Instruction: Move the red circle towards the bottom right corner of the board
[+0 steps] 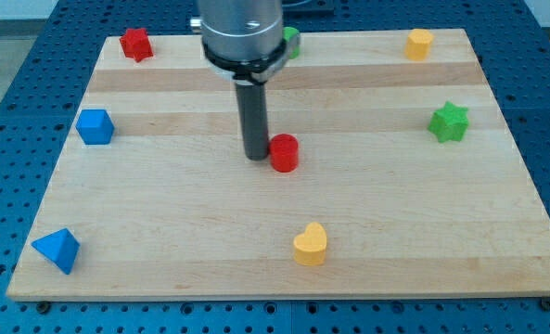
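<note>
My tip (256,156) stands on the desk (163,232) just left of the red circle (285,152), apparently touching; the yellow heart (310,245) lies below them.

There is only one view. The camera stands in front of the worktop (163,278), above it, and looks down at a slant toward the far edge. The near edge is wide at the view's bottom and the far edge is shorter at the view's top. The distance is medium: almost the whole board fits in the frame, with blue perforated base around it. The arm (240,32) enters from the top and is cut by the frame.
</note>
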